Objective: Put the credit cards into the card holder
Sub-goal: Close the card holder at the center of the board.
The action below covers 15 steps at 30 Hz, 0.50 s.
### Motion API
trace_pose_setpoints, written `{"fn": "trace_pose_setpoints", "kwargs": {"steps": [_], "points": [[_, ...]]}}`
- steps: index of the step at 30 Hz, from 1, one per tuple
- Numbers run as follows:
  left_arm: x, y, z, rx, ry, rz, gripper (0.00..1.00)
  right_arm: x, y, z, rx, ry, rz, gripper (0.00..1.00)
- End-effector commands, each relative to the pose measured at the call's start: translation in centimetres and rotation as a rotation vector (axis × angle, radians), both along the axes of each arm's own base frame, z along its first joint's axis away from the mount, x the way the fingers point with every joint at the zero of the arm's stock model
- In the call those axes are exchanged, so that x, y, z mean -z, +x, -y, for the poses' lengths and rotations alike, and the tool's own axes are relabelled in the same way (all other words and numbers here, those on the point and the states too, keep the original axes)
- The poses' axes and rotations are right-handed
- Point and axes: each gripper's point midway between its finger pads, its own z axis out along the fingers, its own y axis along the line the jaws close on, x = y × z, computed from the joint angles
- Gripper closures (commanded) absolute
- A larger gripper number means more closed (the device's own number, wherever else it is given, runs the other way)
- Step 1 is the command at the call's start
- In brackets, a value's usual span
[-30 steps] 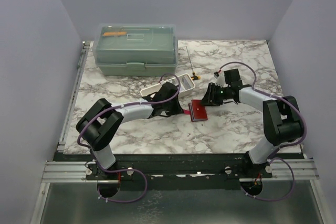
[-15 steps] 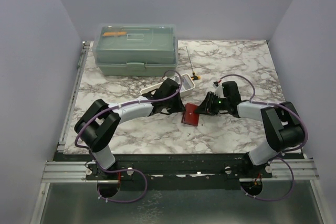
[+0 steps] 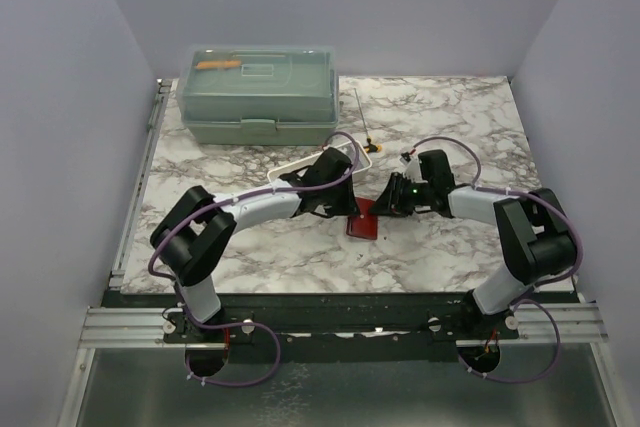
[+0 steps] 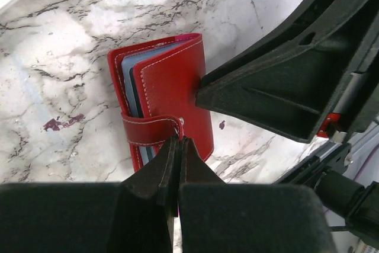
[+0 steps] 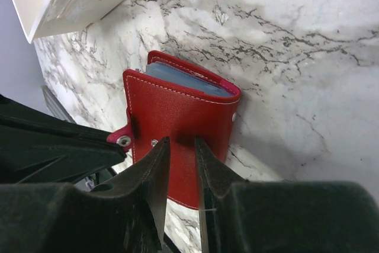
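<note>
Steadying the red card holder (image 4: 172, 87) on the worktop (image 4: 71, 39), the right gripper (image 5: 180, 146) presses its cover (image 5: 177, 114), jaws slightly apart, while the left gripper (image 4: 177, 146), jaws together, noses the strap (image 4: 148, 131), credit cards (image 4: 131, 81) tucked inside.

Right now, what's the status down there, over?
Left gripper shut at strap of card holder. Right gripper slightly open over it. Credit cards inside. Nothing blocking.
</note>
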Motion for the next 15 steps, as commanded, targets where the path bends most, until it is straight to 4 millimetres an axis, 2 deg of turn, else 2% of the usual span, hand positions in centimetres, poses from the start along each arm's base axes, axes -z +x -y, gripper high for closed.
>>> {"fn": "trace_pose_setpoints", "kwargs": {"steps": [1, 7, 15], "points": [[1.1, -1.1, 0.9, 0.103, 0.042, -0.052, 1.00, 1.0, -0.2, 0.2, -0.057, -0.056, -0.009, 0.73], [1.7, -1.1, 1.3, 0.129, 0.059, -0.075, 1.00, 2.2, -1.0, -0.1, -0.110, -0.086, -0.052, 0.73], [1.8, -0.7, 1.7, 0.140, 0.064, -0.076, 1.00, 2.5, -1.0, -0.3, -0.124, -0.109, -0.053, 0.73]]}}
